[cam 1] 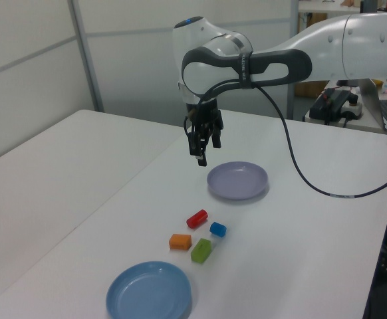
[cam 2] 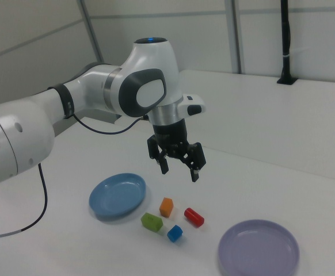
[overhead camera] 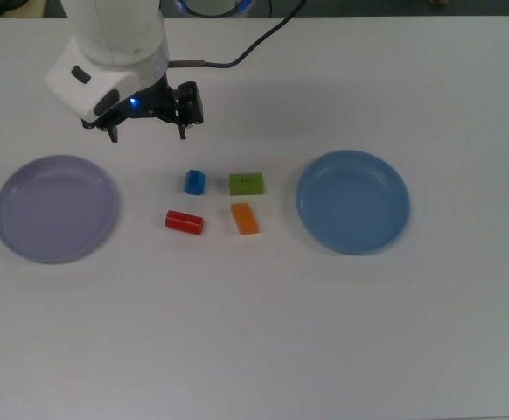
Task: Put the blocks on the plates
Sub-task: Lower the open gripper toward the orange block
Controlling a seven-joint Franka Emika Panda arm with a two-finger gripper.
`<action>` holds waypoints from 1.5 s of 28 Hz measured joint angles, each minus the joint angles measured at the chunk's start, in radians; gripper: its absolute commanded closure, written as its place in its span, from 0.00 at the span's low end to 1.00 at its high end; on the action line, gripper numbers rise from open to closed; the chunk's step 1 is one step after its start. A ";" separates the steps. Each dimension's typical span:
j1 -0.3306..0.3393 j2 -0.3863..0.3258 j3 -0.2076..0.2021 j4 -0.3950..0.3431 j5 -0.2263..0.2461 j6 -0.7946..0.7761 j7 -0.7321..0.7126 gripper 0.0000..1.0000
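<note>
Four blocks lie together on the white table between two empty plates: a red cylinder, a blue chunk, a green bar and an orange bar. The lilac plate is at the top view's left, the light blue plate at the top view's right. My gripper hangs open and empty well above the table, up and left of the blocks in the top view. The left view shows the gripper high up and left of the lilac plate; the right view shows the gripper above the orange bar.
A black cable runs from the arm across the table's far side in the top view. In the left view the cable loops over the table at the left view's right, near the table edge.
</note>
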 measured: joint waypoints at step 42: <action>0.207 0.244 0.010 -0.017 -0.150 0.165 0.190 0.00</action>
